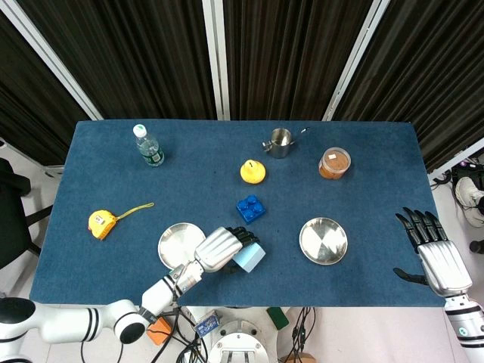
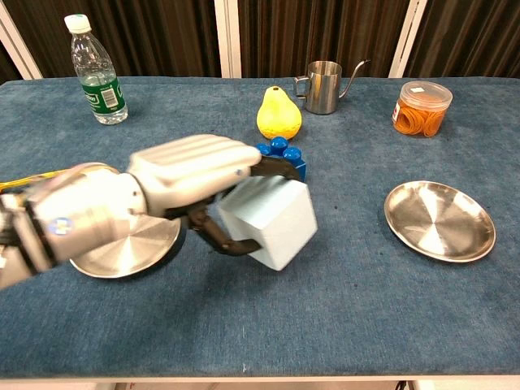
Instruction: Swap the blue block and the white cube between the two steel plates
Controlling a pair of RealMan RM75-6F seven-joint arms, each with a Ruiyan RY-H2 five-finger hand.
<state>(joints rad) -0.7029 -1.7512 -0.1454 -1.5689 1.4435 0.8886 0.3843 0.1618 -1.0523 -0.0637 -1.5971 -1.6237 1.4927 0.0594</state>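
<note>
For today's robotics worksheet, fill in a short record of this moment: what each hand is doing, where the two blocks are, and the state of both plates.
left hand: grips the white cube, lifted off the table, right of the left steel plate
right hand: holds nothing, fingers apart, at the table's right edge
blue block: on the cloth between the plates, on neither
right steel plate: nothing on it
left steel plate: nothing visible on it

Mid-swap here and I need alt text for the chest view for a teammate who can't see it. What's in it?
The left hand holds the white cube above the blue cloth, between two empty steel plates. The blue block sits on the cloth behind the cube, in front of a yellow pear; a water bottle, a steel pitcher and an orange-filled tub line the far edge.
</note>
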